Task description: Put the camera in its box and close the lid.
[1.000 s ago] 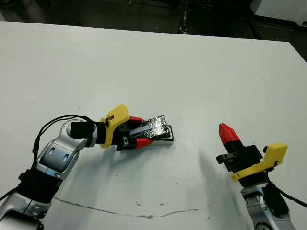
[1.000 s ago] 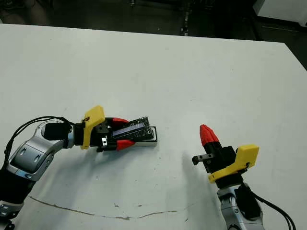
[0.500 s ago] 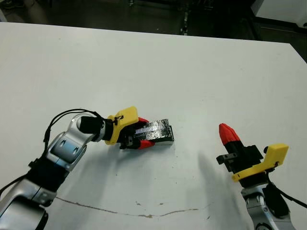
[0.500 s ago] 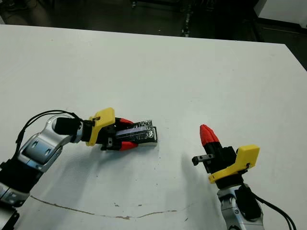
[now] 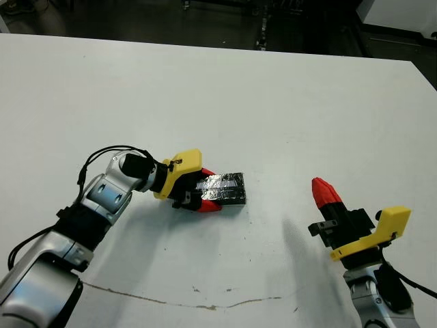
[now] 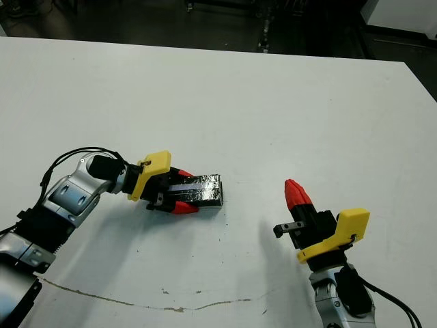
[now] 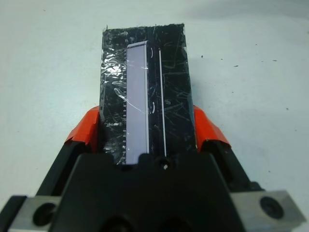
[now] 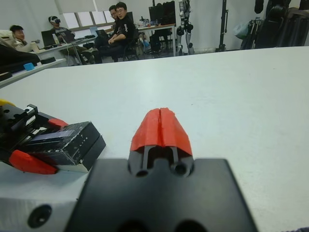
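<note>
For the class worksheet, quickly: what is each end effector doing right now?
Left end effector: shut on the lid, one finger along each long side.
Right end effector: shut, holding nothing, off to the right of the lid.

Head views look down on the table (image 5: 287, 89); wrist views look close along it.

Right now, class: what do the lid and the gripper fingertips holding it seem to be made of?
The lid looks like glossy black plastic or card under crinkled clear film: wrinkles and glare streaks show, with a pale reflective strip on top. The left gripper has fingertips that look like matte red moulded plastic or rubber, without shine; which one is unclear.
</note>
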